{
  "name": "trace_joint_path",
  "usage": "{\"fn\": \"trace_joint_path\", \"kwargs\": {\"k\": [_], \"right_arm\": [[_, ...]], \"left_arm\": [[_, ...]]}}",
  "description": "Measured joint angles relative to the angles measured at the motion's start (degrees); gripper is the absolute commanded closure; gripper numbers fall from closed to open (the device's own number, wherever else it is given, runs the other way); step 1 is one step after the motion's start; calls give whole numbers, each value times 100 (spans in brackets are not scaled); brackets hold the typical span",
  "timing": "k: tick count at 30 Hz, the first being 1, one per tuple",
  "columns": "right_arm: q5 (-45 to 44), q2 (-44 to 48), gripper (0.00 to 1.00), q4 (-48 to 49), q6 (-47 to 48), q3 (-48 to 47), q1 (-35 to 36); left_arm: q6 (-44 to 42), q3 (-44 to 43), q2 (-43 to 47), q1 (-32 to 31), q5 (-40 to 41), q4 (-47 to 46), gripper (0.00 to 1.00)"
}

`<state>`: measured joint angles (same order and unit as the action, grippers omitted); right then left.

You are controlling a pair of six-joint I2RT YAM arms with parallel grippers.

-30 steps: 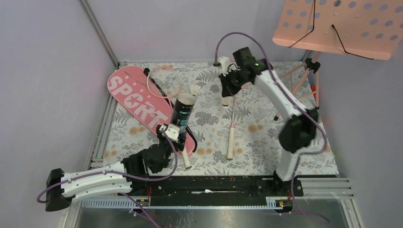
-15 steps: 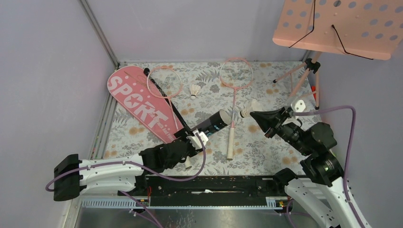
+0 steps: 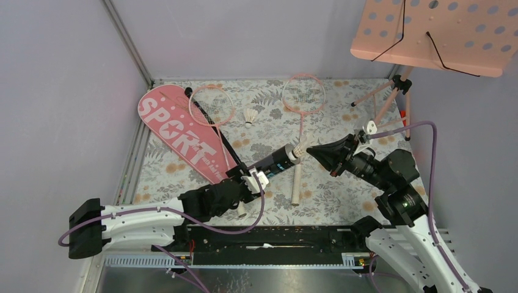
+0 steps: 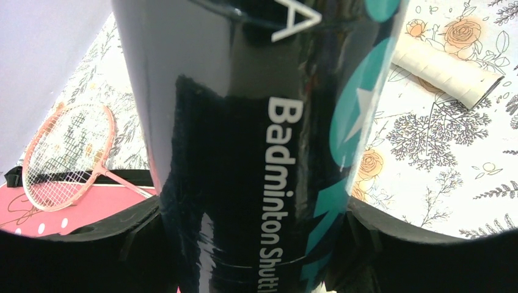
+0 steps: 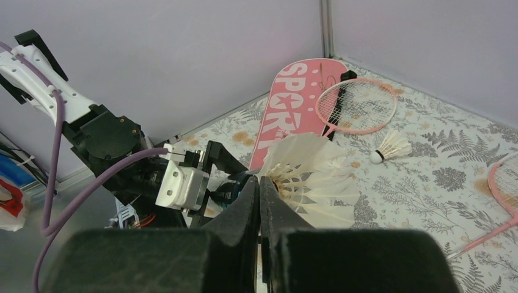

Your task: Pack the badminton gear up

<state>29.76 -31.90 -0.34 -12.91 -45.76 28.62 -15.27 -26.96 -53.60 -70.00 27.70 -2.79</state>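
Top external view showed the left claw clamped around the black tube, raised over the table; the right claw pinched a shuttlecock at its mouth. Insertion probably required matched axes and a steady tube.

Lab test booth: plain lilac walls, aluminium frame, floral-print tabletop.
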Motion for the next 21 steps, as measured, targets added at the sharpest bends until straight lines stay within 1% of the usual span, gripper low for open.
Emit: {"fn": "trace_joint_path", "kwargs": {"k": [9,21], "right_arm": [[72,267,100,326,-87,343,-2],[-667,398,100,103,33,352,-2]], "left_arm": [[-2,0,31,0,-85,15,84],[26,11,116,0,-221,-68,84]]}}
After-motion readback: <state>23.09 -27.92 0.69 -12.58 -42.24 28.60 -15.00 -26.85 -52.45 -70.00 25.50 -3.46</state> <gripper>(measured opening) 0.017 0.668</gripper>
